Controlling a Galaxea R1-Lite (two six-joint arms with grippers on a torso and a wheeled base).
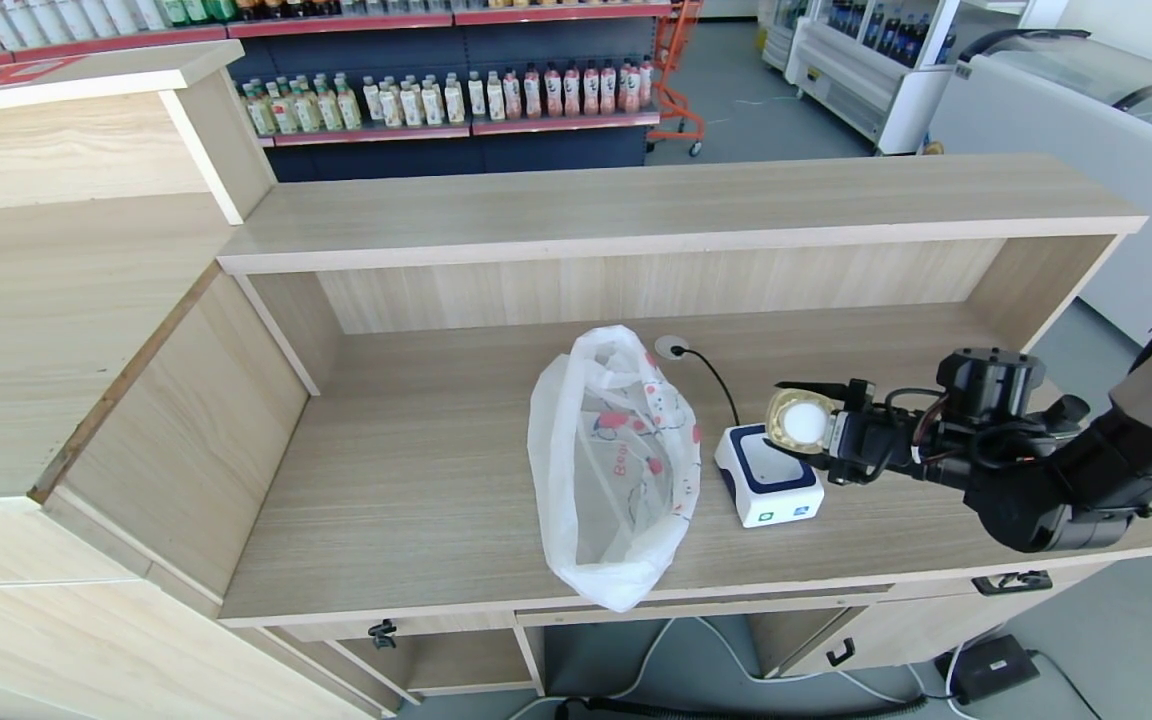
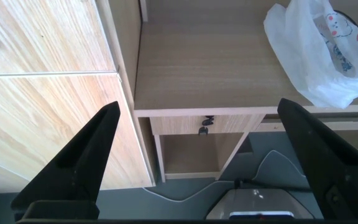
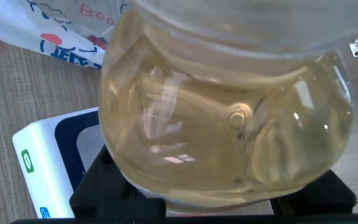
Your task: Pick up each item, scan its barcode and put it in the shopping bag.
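- Two fingers (image 1: pixel 816 388) of your right gripper (image 1: pixel 804 420) pinch a bottle (image 1: pixel 802 422) over the scanner (image 1: pixel 768 475), toward the counter's (image 1: pixel 416 480) front edge.
- Left wrist view adds your left gripper (image 2: pixel 199 104), spread wide.

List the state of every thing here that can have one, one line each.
Right pincer: shut on the bottle.
Bottle: held off the counter, above the scanner.
Scanner: resting on the counter, cable attached.
Shopping bag: slumped on the counter, looks empty.
Left pincer: open, holding nothing.
Drawer: shut.
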